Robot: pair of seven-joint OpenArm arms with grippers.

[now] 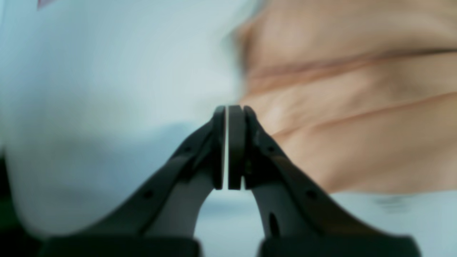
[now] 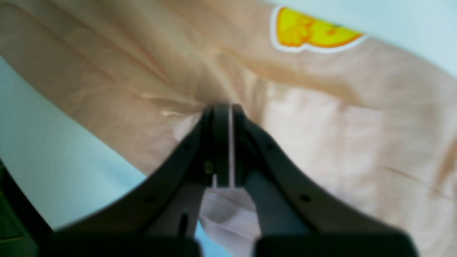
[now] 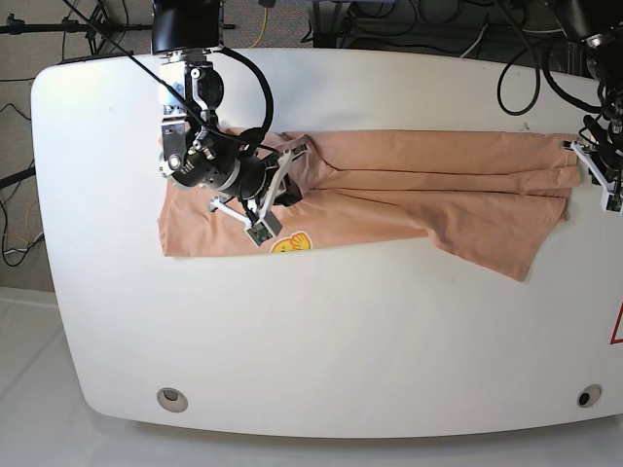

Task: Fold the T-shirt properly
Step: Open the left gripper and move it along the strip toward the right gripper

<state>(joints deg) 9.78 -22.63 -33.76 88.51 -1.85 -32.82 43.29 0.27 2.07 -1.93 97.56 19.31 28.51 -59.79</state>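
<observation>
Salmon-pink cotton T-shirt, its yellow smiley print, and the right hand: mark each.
Salmon-pink cotton T-shirt (image 3: 438, 170): base view, mid-body fabric.
Yellow smiley print (image 2: 314, 32): right wrist view, print centre.
Right hand (image 2: 223, 109): right wrist view, fingertips.

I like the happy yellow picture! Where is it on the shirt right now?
In the base view, the yellow print sits on the T-shirt's front edge toward the left, just below the right gripper.
</observation>
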